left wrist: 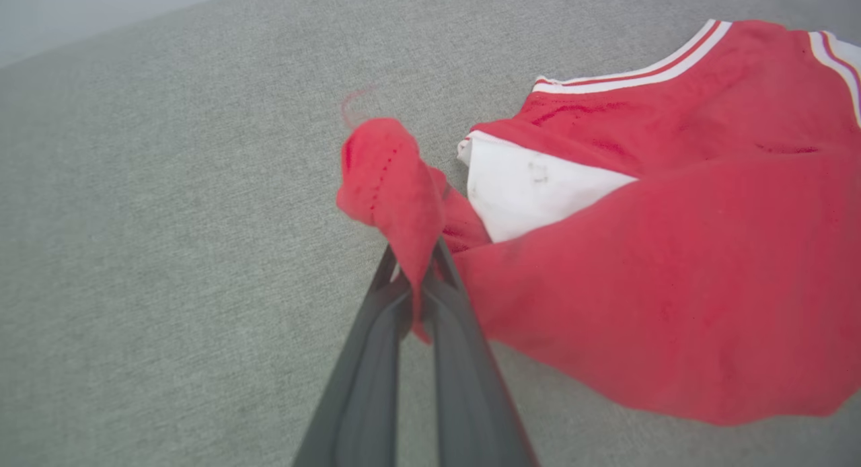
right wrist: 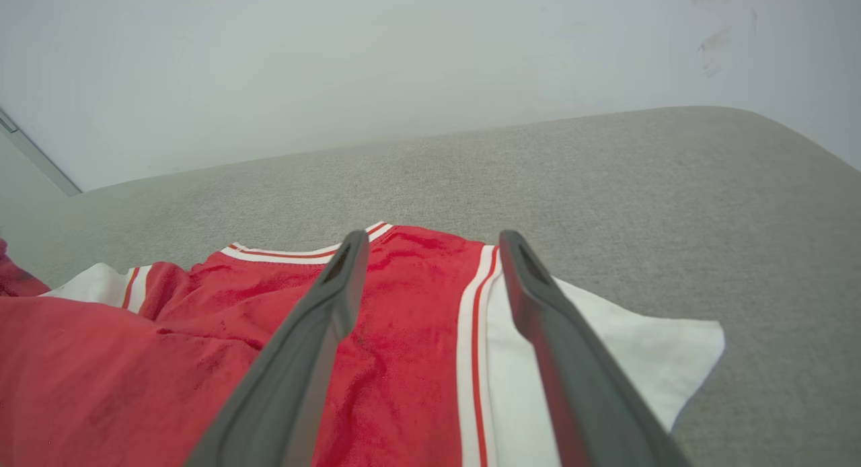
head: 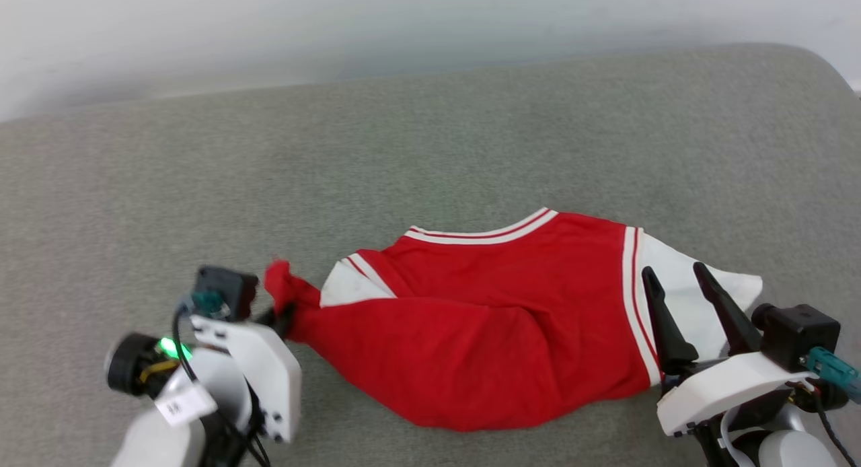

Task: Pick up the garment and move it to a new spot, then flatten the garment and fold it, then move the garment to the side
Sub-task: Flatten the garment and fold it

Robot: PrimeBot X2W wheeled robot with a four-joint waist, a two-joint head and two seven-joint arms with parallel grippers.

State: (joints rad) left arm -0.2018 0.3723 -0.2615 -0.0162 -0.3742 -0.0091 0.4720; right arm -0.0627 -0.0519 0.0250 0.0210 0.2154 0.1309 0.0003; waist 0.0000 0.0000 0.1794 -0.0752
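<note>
The grey, woven-fabric worktop (head: pixel 471 137), rounded at its far right corner, carries the red garment (head: pixel 484 332), which lies crumpled on its near part, one white sleeve (head: pixel 679 278) spread flat rightward.

You see your left end effector (head: pixel 281 319) pinching a bunched corner of the garment (head: pixel 484 332); your right end effector (head: pixel 672 268) hangs spread over its white sleeve (head: pixel 736 285).

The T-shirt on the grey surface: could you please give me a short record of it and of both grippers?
T-shirt: red with white sleeves, rumpled, lying on the grey surface
left gripper: fingers shut on a bunched red corner of the T-shirt
right gripper: fingers open, over the striped seam of the white sleeve
progress: not yet flattened or folded
</note>
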